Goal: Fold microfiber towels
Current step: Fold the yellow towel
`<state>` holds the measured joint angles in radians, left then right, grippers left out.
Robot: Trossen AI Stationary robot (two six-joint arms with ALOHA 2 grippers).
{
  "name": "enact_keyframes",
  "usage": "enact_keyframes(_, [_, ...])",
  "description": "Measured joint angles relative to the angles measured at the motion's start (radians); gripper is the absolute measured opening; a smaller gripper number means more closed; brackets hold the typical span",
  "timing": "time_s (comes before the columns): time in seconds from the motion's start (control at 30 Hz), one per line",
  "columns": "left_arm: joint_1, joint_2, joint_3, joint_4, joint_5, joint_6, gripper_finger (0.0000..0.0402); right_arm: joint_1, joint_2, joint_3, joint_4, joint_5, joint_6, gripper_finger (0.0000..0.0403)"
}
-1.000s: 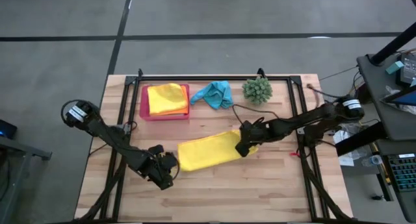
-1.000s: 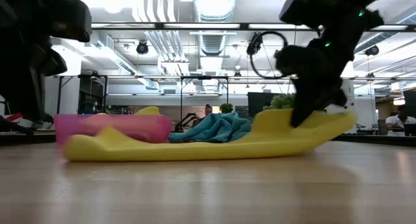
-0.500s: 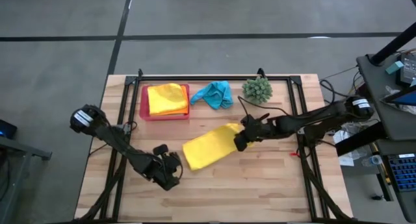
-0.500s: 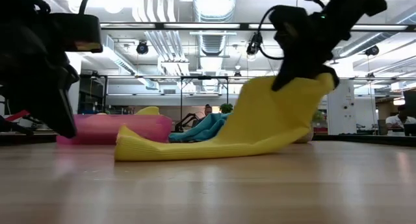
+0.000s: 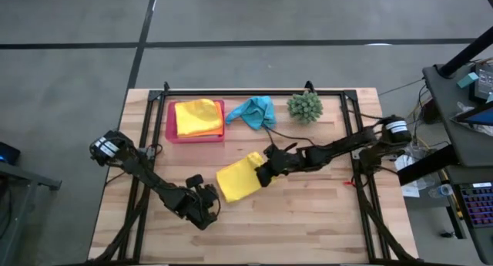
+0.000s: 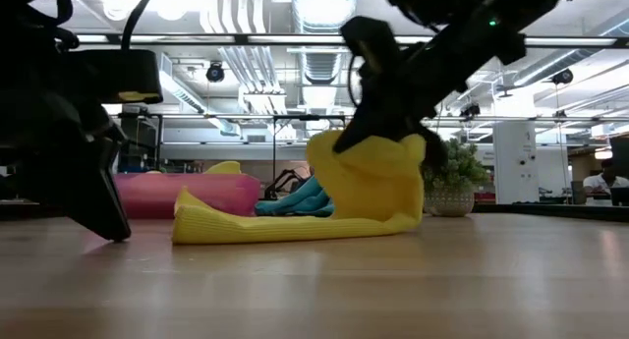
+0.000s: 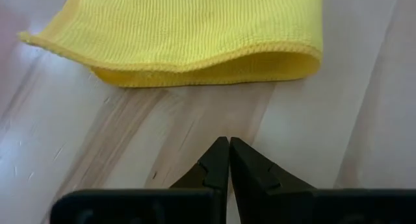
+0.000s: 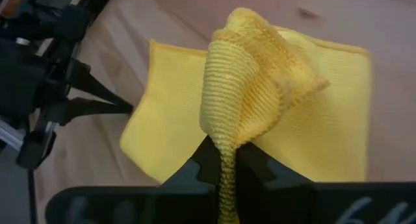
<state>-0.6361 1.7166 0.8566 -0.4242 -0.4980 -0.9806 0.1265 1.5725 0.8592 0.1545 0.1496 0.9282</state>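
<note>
A yellow microfiber towel (image 5: 237, 178) lies at the table's middle. Its left part is flat on the wood and its right end is raised and curled over it (image 6: 378, 177). My right gripper (image 5: 264, 173) is shut on that raised end. My left gripper (image 5: 206, 207) is shut and low over the table, with its tips (image 7: 228, 146) just short of the towel's near left edge (image 7: 195, 65), apart from it. A turquoise towel (image 5: 254, 110) lies crumpled at the far middle. A yellow towel and an orange towel (image 5: 199, 118) lie in the pink tray (image 5: 171, 131). My right gripper pinches the towel's right end between its two fingers, at a bunched, rolled-up edge of several layers (image 8: 227, 136). The fingers slant down from the table's right. That end is lifted clear and arches over the rest, while the towel's left part (image 6: 246, 226) stays on the table.
A spiky green plant ball (image 5: 305, 106) sits at the far right, beside the turquoise towel. Black frame rails (image 5: 148, 154) run along the table's left, right and far sides. Bare wood (image 5: 308, 220) lies toward the near right.
My right gripper has carried the towel's right end up and toward the table's left, so that end now curls over the flat part; the towel's left end has stayed down. My left gripper has sunk toward the table and edged toward the towel, still shut.
</note>
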Motion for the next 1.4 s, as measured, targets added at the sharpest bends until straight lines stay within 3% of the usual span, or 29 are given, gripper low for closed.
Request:
enact_keyframes(0.47, [0.001, 0.011, 0.001, 0.036, -0.039, -0.001, 0.0000, 0.002, 0.262, 0.265, -0.027, 0.000, -0.076, 0.0013])
enact_keyframes(1.17, [0.002, 0.016, -0.012, 0.066, -0.063, -0.006, 0.0000, 0.024, 0.423, 0.454, -0.051, 0.036, -0.108, 0.0014])
enact_keyframes(1.4, [0.002, 0.016, -0.013, 0.077, -0.063, 0.015, 0.0000, 0.024, 0.424, 0.494, -0.109, 0.036, -0.165, 0.0079])
